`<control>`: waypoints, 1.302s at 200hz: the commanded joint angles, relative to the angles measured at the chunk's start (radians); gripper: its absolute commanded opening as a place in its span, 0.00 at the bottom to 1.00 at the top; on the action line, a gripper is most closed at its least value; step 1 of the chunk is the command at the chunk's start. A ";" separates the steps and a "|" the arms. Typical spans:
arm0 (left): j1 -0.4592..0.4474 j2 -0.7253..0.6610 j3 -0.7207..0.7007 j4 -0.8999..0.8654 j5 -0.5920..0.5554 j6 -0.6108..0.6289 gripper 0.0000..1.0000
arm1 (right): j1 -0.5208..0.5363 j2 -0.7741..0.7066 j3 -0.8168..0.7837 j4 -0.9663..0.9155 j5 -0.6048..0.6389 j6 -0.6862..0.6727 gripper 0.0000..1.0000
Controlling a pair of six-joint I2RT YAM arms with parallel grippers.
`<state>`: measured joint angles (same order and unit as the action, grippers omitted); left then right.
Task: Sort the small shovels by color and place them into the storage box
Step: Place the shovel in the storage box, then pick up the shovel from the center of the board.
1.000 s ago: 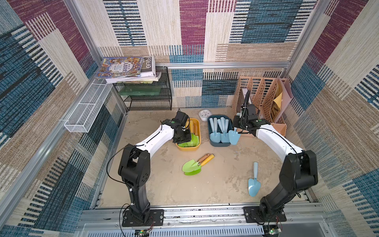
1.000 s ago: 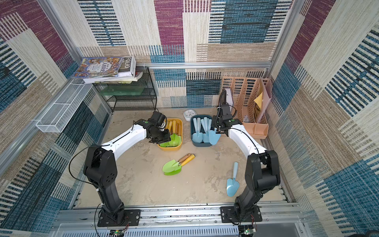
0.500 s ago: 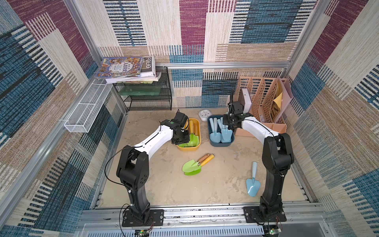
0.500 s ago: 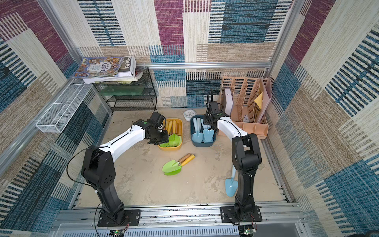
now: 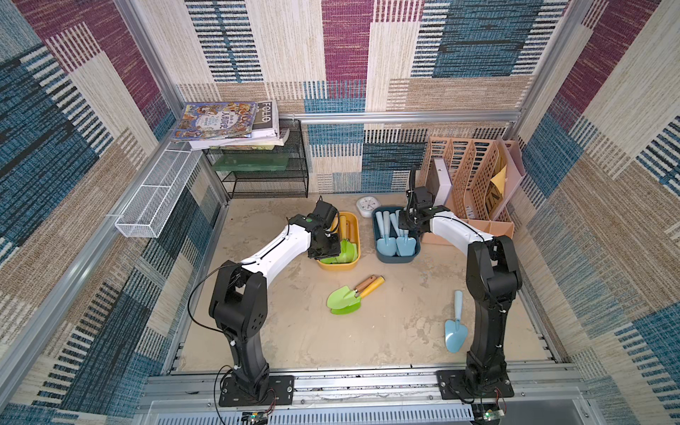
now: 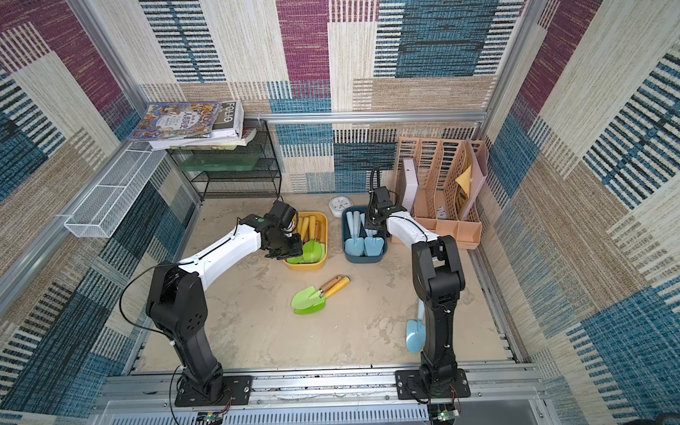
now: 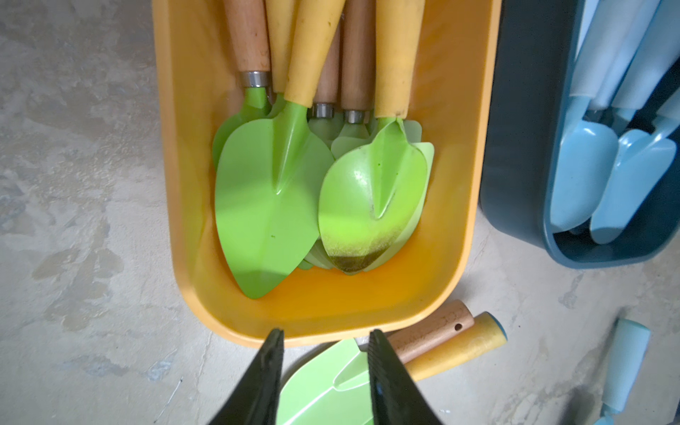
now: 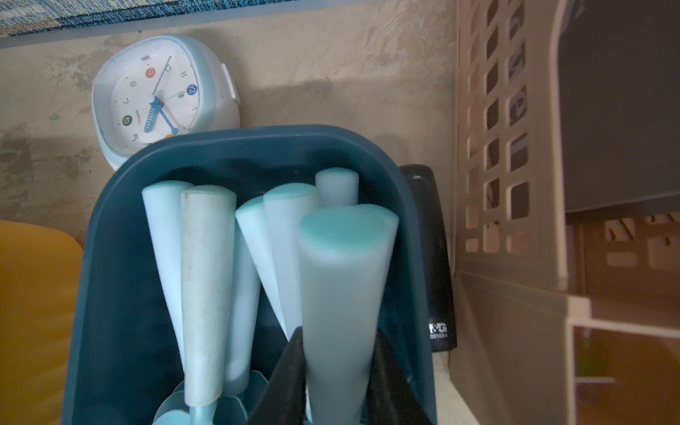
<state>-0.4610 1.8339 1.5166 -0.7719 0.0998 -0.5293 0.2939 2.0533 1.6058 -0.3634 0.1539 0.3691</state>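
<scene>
- Two grippers hang over two boxes. The left gripper has its jaws apart with nothing between them, above the near rim of the yellow box.
- Below and beyond it, the green shovels lie stacked in that box, with blades toward the gripper and handles pointing away.
- Just outside the rim under its fingertips, a loose green pair rests on the table. One has a wooden handle and one a yellow handle, and the two touch each other.
- The right gripper has its fingers against both sides of the handle of a light blue shovel. This shovel leans in the dark blue box among the other blue shovels.
- Space around this gripper is tight. A clock sits just past the box's far end, and the file rack stands close on the outer side. A black object is wedged between the box and the rack.
- A loose blue shovel lies well apart from both grippers, beside the right arm's base. In a top view the arm hides part of it.
- Compared with a second ago, the right arm's elbow has swung inward. Its gripper has gone inward from the box's outer side and down among the blue shovels.
- The left gripper has barely shifted, and the loose shovels lie where they were.
</scene>
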 commanded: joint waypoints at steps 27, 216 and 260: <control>-0.048 -0.014 0.007 -0.043 0.006 0.092 0.50 | 0.008 -0.104 -0.049 0.014 0.065 0.030 0.49; -0.240 0.160 0.052 -0.063 0.089 0.338 0.49 | 0.074 -0.556 -0.505 0.060 0.209 0.181 0.48; -0.242 0.191 0.056 -0.067 0.075 0.356 0.47 | 0.073 -0.603 -0.552 0.054 0.220 0.189 0.48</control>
<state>-0.6998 2.0083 1.5692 -0.8234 0.1982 -0.1959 0.3672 1.4662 1.0691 -0.3046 0.3538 0.5400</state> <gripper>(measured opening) 0.474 0.484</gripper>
